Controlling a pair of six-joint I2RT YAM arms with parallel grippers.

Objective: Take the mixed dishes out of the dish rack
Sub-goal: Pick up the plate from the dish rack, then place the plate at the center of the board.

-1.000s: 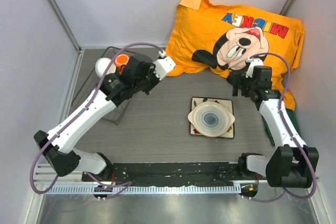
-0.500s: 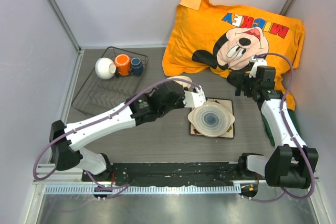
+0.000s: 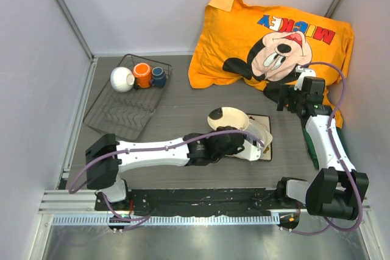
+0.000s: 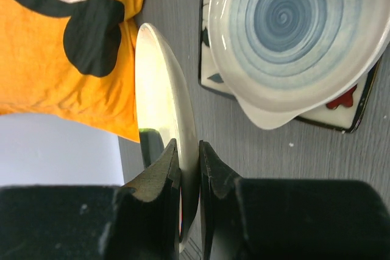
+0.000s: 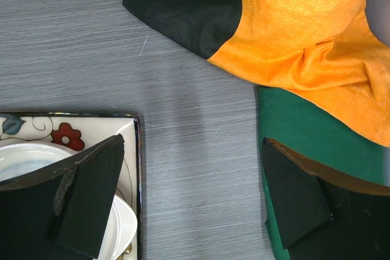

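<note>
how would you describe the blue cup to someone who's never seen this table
Find the dark wire dish rack at the far left of the table. Three dishes line its far end: a white bowl, an orange mug, then the cup. It is the rightmost, smallest and only dark-blue one.

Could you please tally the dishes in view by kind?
Bowls: 2, small white bowl, large blue-swirled cream bowl.
Plates: 2, square flowered plate, round cream plate in left gripper.
Cups: 2, orange mug, dark-blue cup.
Total: 6.
</note>
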